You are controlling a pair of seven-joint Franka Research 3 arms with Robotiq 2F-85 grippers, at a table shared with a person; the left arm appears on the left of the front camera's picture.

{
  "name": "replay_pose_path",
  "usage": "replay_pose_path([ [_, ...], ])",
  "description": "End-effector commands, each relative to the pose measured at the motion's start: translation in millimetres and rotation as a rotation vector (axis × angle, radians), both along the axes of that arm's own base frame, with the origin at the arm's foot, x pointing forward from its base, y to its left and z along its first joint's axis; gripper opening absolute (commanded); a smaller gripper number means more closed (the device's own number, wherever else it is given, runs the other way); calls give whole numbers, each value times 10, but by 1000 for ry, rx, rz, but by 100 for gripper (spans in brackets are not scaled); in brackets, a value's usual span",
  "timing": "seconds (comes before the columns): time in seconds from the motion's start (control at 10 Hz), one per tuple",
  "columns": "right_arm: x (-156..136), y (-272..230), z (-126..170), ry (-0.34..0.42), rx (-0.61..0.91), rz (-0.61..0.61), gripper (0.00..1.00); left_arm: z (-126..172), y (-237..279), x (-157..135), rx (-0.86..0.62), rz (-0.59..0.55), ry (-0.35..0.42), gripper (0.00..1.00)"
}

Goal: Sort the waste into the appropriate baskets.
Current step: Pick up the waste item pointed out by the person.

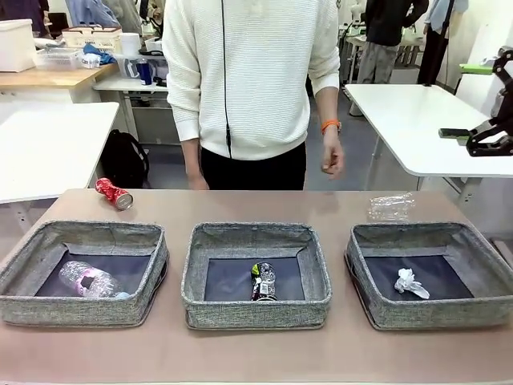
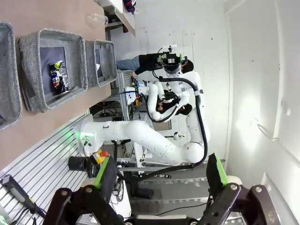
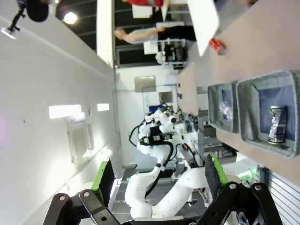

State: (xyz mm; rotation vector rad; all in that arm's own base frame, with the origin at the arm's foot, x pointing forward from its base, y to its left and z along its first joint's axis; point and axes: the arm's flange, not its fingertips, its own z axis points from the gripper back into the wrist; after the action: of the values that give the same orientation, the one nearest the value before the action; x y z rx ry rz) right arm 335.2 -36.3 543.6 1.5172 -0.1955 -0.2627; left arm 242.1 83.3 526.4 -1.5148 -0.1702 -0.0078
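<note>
Three grey woven baskets stand in a row. The left basket (image 1: 80,309) holds a clear plastic bottle (image 1: 92,281). In the middle basket (image 1: 256,311) lies a dark can (image 1: 263,281), and the right basket (image 1: 437,314) holds a white paper wad (image 1: 411,283). On the bare table behind them lie a red can (image 1: 114,193) at far left and a clear plastic item (image 1: 391,207) at far right. My left gripper (image 2: 161,180) is open and empty, off the table's near side. My right gripper (image 3: 158,177) is likewise open and empty, away from the baskets.
A person in a white sweater stands at the table's far edge, one hand (image 1: 331,160) hanging near the far right. The left wrist view shows the middle basket (image 2: 33,61) with the dark can (image 2: 60,77). The right wrist view shows the red can (image 3: 215,44).
</note>
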Motion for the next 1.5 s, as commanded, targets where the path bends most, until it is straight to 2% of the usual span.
replay_pose_path([
  [0.0, -24, -23, -6, -13, -6, 17, 100, 61, -19, 7, -25, 1, 0, 100],
  [0.8, 0, 0, 0, 0, 0, 0, 100, 61, -19, 7, -25, 1, 0, 100],
  [0.9, 169, 230, 17, -85, -325, -205, 100, 61, -19, 7, -25, 1, 0, 100],
  [1.0, 445, 331, 31, -122, -618, -388, 100, 61, -19, 7, -25, 1, 0, 100],
  [1.1, 712, 357, 15, -10, -788, -454, 100, 61, -19, 7, -25, 1, 0, 100],
  [1.2, 988, 317, -31, 56, -971, -542, 100, 61, -19, 7, -25, 1, 0, 100],
  [1.3, 1164, 286, -80, 60, -1095, -616, 100, 61, -19, 7, -25, 1, 0, 100],
  [1.4, 1274, 249, -109, 54, -1151, -717, 100, 61, -19, 7, -25, 1, 0, 100],
])
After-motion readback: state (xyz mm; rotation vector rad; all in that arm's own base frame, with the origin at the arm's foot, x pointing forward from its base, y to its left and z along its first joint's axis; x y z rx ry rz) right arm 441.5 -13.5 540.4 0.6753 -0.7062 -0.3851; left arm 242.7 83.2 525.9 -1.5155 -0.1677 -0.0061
